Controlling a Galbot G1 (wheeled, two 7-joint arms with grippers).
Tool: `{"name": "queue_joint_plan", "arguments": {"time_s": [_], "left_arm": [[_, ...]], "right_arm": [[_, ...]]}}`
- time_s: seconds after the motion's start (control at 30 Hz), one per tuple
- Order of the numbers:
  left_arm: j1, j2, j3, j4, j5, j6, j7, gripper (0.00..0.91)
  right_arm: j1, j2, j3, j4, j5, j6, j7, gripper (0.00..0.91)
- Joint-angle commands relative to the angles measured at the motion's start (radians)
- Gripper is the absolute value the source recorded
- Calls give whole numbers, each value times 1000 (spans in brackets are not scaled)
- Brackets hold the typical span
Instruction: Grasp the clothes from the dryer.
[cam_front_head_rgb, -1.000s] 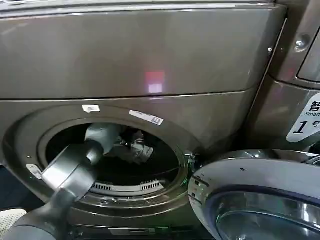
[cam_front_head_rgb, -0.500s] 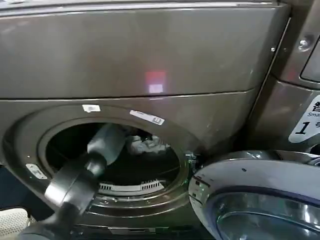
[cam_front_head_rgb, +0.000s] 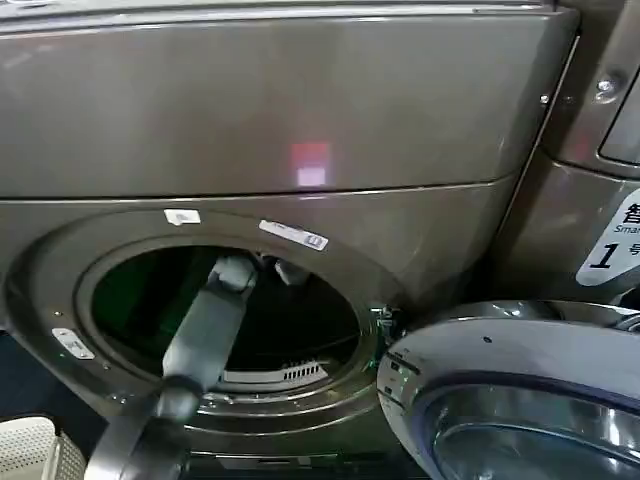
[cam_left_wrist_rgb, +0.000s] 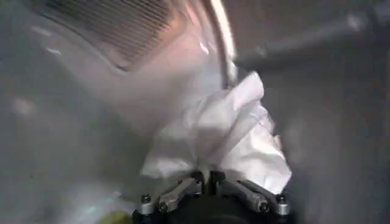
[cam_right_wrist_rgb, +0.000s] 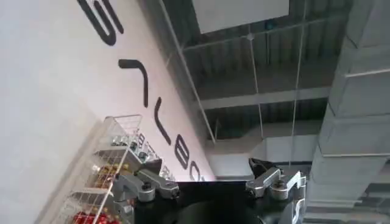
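The dryer (cam_front_head_rgb: 300, 110) stands in front of me with its round opening (cam_front_head_rgb: 370, 300) uncovered. My left arm (cam_front_head_rgb: 205, 330) reaches deep into the dark drum. In the left wrist view my left gripper (cam_left_wrist_rgb: 206, 178) is shut on a crumpled piece of white clothes (cam_left_wrist_rgb: 237, 131), which lies against the drum wall (cam_left_wrist_rgb: 67, 122). A small patch of the white clothes (cam_front_head_rgb: 290, 271) shows beside the wrist in the head view. My right gripper (cam_right_wrist_rgb: 201, 167) is open and holds nothing, pointing up toward a ceiling away from the dryer.
The dryer's round door (cam_front_head_rgb: 520, 390) hangs open at the lower right, close to the opening. A second machine with a "1" label (cam_front_head_rgb: 600, 250) stands on the right. A pale basket (cam_front_head_rgb: 30, 445) sits at the lower left.
My left arm has drawn back partly out of the drum and its elbow has dropped. The gripper and the white clothes have gone from mid-opening to higher up.
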Motion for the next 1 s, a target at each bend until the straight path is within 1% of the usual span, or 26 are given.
{"name": "queue_joint_plan", "arguments": {"time_s": [0.03, 0.07, 0.13, 0.2, 0.3, 1.0], "left_arm": [[218, -74, -77, -251, -75, -73, -316, 0], [230, -79, -76, -266, -71, -71, -326, 0], [258, -91, -73, -290, -61, -70, -334, 0], [277, -100, -72, -307, -52, -74, -339, 0], [289, -108, -78, -315, -48, -86, -343, 0], [294, -101, -84, -321, -39, -79, -340, 0]], "right_arm": [[1, 0, 7, 3, 11, 1, 9, 907], [0, -1, 12, 2, 11, -10, 11, 907], [-8, -3, 16, -7, 17, 1, 21, 907], [-11, -6, 18, -16, 26, 17, 23, 907], [-11, -7, 20, -17, 28, 20, 21, 907], [-10, -10, 35, -27, 12, 22, 2, 907]]}}
